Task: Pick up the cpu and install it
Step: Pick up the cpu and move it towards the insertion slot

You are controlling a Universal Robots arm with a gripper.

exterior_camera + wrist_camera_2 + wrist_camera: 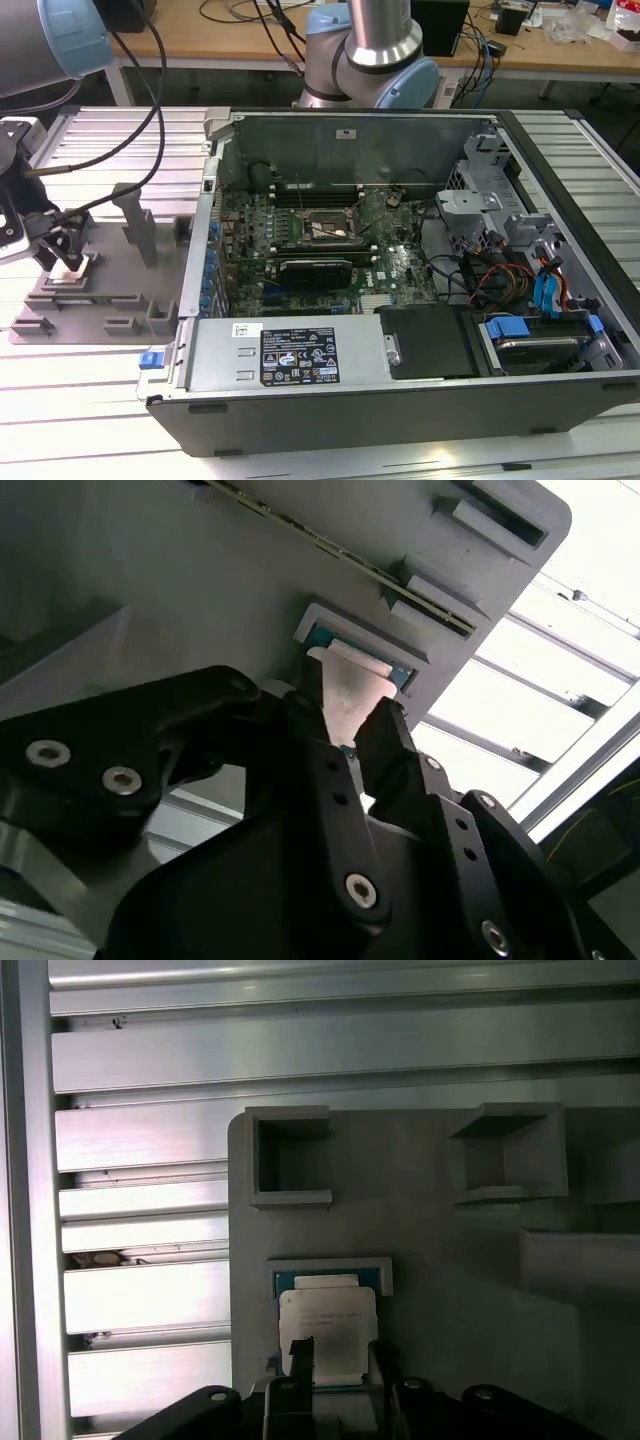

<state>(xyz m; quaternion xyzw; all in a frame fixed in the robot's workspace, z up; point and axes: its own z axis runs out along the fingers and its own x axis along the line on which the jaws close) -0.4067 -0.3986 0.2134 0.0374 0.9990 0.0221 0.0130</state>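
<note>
Grey fixture (110, 288) sits beside open computer case (400, 415) (slatted table (80, 425)).

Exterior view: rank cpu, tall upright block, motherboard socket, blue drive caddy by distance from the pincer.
1. cpu, at the pincer tip.
2. tall upright block, on the grey fixture.
3. motherboard socket, inside the computer case.
4. blue drive caddy, at the exterior view's right.

I work over a desk (90, 430) of pale, ribbed metal slats. Two things lie straight on it. A flat grey fixture (110, 290) with upright blocks and square pockets sits toward the exterior view's left, and in the first wrist view its rounded corner rests on the slats. Just beside it an open computer case (400, 400) lies on its side; whether the two touch, I can't quite tell.
</note>
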